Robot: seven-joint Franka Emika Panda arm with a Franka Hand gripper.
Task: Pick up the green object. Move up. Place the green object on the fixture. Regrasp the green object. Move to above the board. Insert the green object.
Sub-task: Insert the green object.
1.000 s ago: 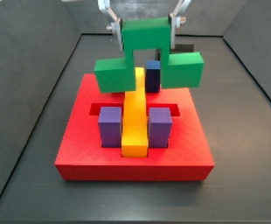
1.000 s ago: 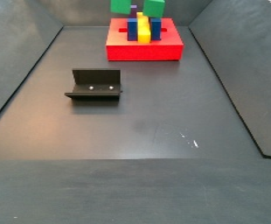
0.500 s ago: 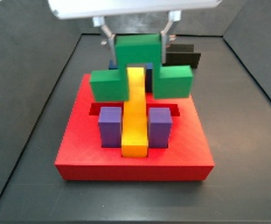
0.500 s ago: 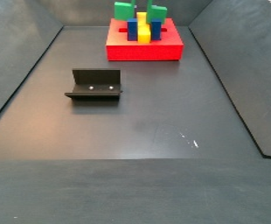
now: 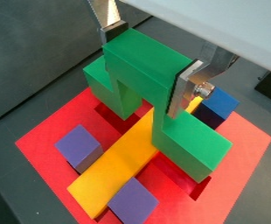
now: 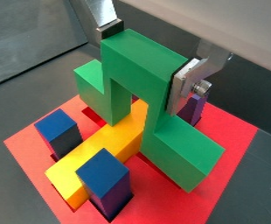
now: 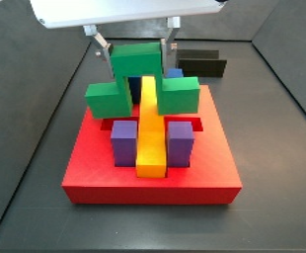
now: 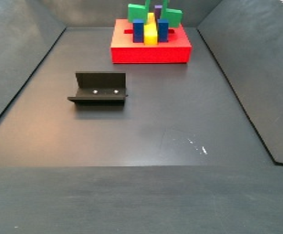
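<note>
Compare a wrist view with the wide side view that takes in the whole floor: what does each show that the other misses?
Unlike the wide side view, a wrist view shows the gripper, its silver fingers shut on the green object, whose legs straddle the yellow bar. Only the wide side view shows the whole fixture, standing bare on the floor well away from the board. Both show the green object over the red board, with the yellow bar and blue blocks.

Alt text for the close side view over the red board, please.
The claw holds the green object straddling the yellow bar on the red board. Purple blocks flank the bar; the black fixture sits behind.
</note>
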